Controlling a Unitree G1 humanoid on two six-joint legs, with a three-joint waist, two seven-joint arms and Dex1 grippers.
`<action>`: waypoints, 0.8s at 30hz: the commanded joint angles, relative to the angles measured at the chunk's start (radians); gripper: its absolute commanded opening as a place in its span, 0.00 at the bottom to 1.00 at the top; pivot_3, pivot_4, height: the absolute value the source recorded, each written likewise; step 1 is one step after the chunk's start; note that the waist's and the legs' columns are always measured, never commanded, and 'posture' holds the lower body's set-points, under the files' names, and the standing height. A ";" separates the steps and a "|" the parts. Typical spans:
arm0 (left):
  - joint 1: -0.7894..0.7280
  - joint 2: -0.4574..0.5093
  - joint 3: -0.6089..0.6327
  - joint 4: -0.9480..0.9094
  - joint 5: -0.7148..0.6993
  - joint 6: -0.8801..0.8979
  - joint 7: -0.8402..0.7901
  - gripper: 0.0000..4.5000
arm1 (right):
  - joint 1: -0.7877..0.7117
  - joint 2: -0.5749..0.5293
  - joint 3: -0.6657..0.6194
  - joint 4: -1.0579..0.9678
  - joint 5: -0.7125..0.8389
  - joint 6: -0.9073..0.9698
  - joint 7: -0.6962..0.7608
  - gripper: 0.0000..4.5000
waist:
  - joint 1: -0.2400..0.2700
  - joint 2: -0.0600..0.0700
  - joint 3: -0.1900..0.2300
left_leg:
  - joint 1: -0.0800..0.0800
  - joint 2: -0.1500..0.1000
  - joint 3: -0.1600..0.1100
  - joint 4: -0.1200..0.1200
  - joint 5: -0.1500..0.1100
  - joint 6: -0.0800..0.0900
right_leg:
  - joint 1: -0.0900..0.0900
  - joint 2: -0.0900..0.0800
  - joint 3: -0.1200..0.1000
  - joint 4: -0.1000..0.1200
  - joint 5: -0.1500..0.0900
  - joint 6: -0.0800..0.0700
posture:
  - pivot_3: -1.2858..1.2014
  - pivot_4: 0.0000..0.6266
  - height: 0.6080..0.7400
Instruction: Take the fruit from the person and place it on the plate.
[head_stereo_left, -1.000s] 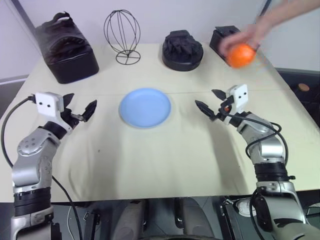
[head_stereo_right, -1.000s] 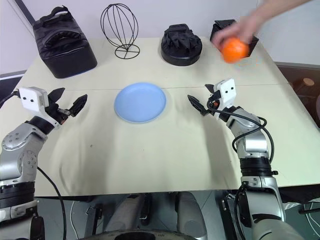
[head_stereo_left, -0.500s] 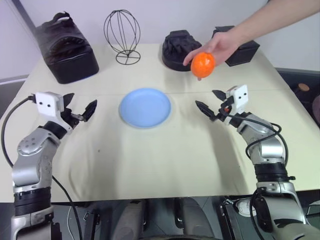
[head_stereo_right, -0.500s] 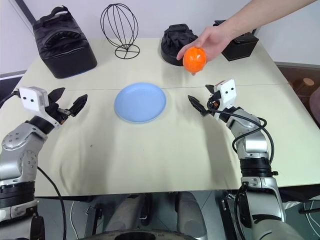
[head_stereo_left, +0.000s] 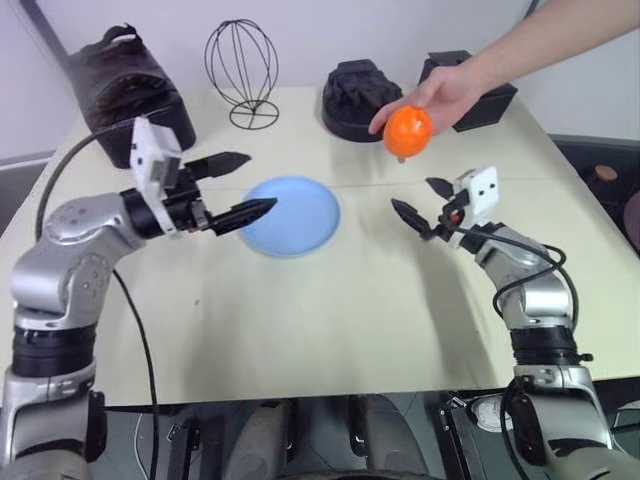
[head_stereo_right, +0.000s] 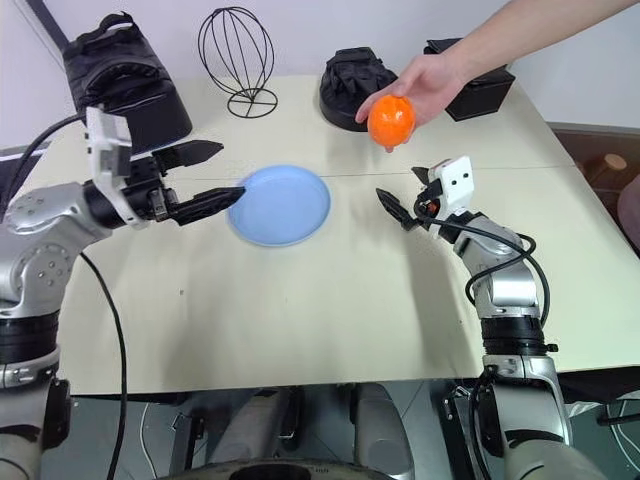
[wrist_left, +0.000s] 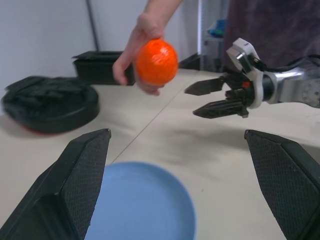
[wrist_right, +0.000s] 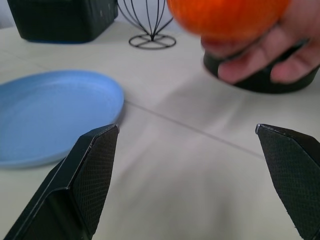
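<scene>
A person's hand reaches in from the far right and holds the orange fruit in the air, above the table between the plate and my right gripper. The light-blue plate lies flat mid-table. My left gripper hangs open over the plate's left edge, pointing right toward the fruit. My right gripper stands open just below and right of the fruit, with nothing between its fingers.
Along the back edge stand a black bag, a wire head-shaped stand, a round black object and a black box. Bare cream tabletop stretches in front of the plate.
My left arm has swung up and to the right, from the table's left side to the plate's left edge. The person's hand brought the fruit from the far right toward the middle. My right gripper stayed put.
</scene>
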 joint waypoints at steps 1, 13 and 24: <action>-0.029 -0.018 -0.018 0.040 0.022 -0.026 -0.019 1.00 | -0.012 -0.031 -0.011 -0.140 0.018 0.038 -0.007 1.00 | 0.001 0.000 0.000 | 0.000 0.000 0.000 0.000 0.000 0.000 | 0.000 0.000 0.000 0.000 0.000 0.000 | 0.52 0.24 1.00; -0.006 -0.041 -0.062 0.062 0.046 -0.018 -0.067 1.00 | -0.145 -0.002 -0.007 0.010 0.011 0.030 -0.009 1.00 | 0.003 0.000 0.000 | 0.000 0.000 0.000 0.000 0.000 0.000 | 0.000 -0.001 0.000 0.000 0.000 0.000 | 0.52 0.24 1.00; 0.051 -0.060 -0.048 0.009 0.055 -0.020 -0.018 1.00 | -0.316 0.049 -0.020 0.251 0.013 -0.055 0.002 1.00 | 0.001 0.000 0.000 | 0.000 0.000 0.000 0.000 0.000 0.000 | 0.000 -0.001 0.000 0.000 0.000 0.000 | 0.52 0.24 1.00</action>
